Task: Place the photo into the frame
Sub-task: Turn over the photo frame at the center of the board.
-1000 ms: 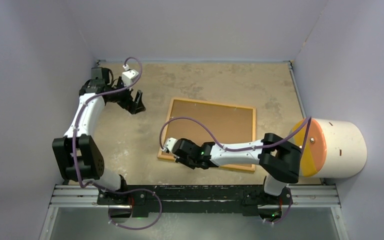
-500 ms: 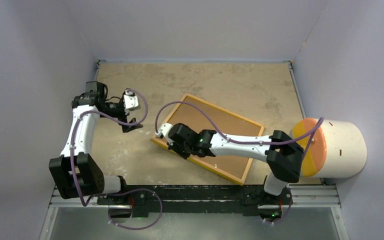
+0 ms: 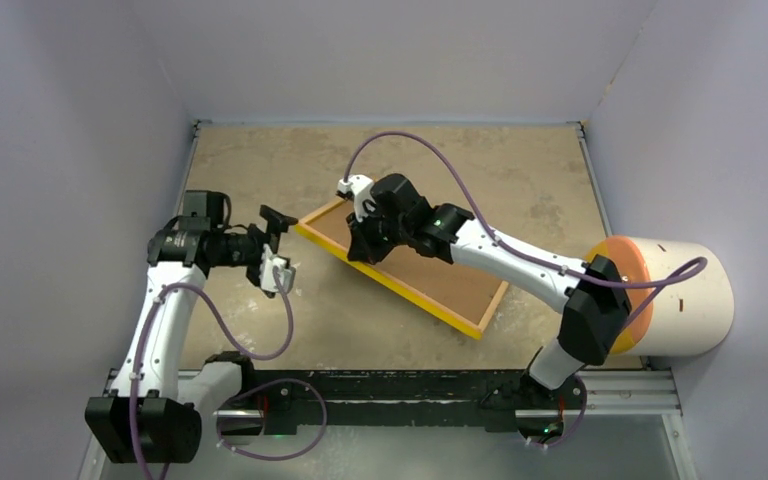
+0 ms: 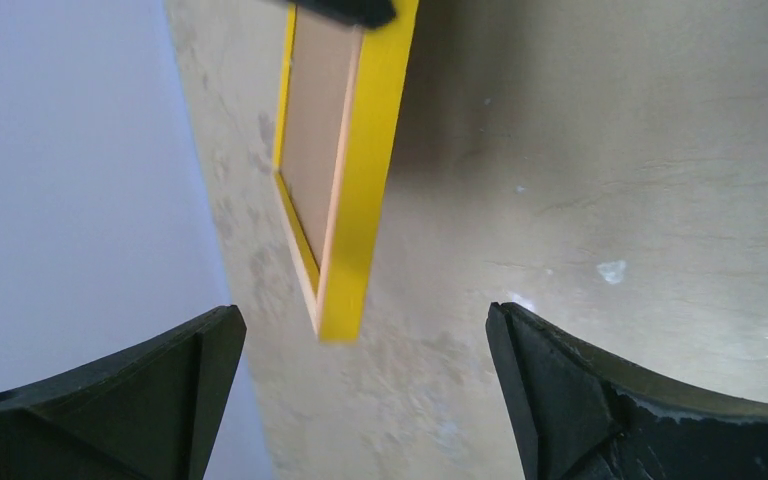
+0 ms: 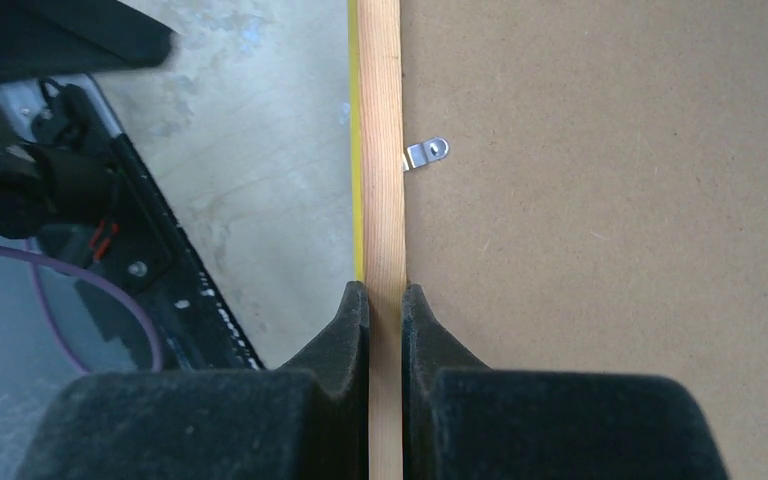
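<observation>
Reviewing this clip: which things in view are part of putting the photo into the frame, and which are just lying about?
Belongs to the job: frame, pinched on its wooden edge by the right gripper; backing board in it; open left gripper nearby. The photo is not in view.
Lying about: white cylinder with orange end, at the right.

Setting: robotics lab test cell | landmark: mottled tan tabletop [image 3: 410, 160] | around it on three sides: plain pale lavender panel walls [image 3: 390, 60] | along its near edge: black metal mounting rail [image 3: 400, 385] carrying white-and-black left robot arm [image 3: 165, 300] and matching right robot arm [image 3: 520, 260]
</observation>
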`<state>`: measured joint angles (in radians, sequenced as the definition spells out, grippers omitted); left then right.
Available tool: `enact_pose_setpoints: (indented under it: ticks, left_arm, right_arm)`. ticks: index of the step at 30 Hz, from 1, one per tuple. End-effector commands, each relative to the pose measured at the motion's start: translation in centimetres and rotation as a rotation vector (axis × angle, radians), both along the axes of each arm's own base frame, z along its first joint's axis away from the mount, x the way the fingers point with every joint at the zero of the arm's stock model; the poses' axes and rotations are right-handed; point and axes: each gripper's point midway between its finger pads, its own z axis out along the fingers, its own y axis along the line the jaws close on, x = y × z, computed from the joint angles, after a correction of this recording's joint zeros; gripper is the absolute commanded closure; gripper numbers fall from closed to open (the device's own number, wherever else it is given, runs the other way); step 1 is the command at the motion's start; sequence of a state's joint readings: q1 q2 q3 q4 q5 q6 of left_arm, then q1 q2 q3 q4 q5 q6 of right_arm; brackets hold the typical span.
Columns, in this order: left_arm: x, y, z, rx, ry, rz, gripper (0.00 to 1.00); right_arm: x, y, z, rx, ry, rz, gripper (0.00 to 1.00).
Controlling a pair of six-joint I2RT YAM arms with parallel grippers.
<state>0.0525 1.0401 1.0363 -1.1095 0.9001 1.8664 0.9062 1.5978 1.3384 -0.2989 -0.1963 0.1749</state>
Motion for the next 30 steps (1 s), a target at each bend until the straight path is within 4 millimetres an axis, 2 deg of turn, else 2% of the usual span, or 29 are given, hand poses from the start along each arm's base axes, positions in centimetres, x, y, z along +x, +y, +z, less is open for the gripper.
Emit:
enact_pose_setpoints:
  ticks: [1, 3, 6, 9, 13, 15, 20, 26, 27, 28, 30]
  left_arm:
    - [3.1, -1.8, 1.4, 0.096, -0.285, -0.08, 0.0]
    - [4.0, -2.4, 1.4, 0.129, -0.351, -0.095, 0.01]
    - [4.7, -2.5, 0.3, 0.21, -0.331, -0.118, 0.04]
    - [6.2, -2.8, 1.3, 0.208, -0.374, -0.082, 0.11]
    - [6.4, -2.9, 0.3, 0.268, -0.386, -0.116, 0.17]
    - [6.9, -2.6, 0.1, 0.299, -0.387, -0.111, 0.23]
    - [7.9, -2.7, 1.3, 0.292, -0.423, -0.085, 0.46]
    - [8.0, -2.7, 1.9, 0.292, -0.451, -0.074, 0.62]
    - [8.1, -2.7, 2.2, 0.285, -0.445, -0.065, 0.64]
    - [8.1, -2.8, 2.5, 0.275, -0.437, -0.054, 0.64]
    - [8.2, -2.8, 2.9, 0.253, -0.401, -0.03, 0.64]
  right_arm:
    - [-0.3, 3.6, 6.2, 0.175, 0.014, 0.087, 1.0]
    - [0.1, 3.9, 6.5, 0.173, 0.029, 0.081, 1.0]
    - [0.6, 4.1, 7.4, 0.196, 0.053, 0.073, 1.0]
    - [0.7, 4.2, 8.0, 0.21, 0.059, 0.073, 1.0]
    - [0.8, 4.3, 8.3, 0.226, 0.079, 0.072, 1.0]
    - [0.9, 4.3, 8.5, 0.23, 0.089, 0.062, 1.0]
    - [1.4, 4.1, 8.7, 0.23, 0.106, 0.044, 1.0]
    - [1.9, 3.8, 8.9, 0.201, 0.089, 0.037, 1.0]
    - [2.1, 3.7, 8.8, 0.189, 0.075, 0.037, 0.97]
    - [2.3, 3.4, 8.8, 0.173, 0.059, 0.032, 0.9]
    - [2.7, 2.7, 8.9, 0.148, 0.003, 0.025, 0.69]
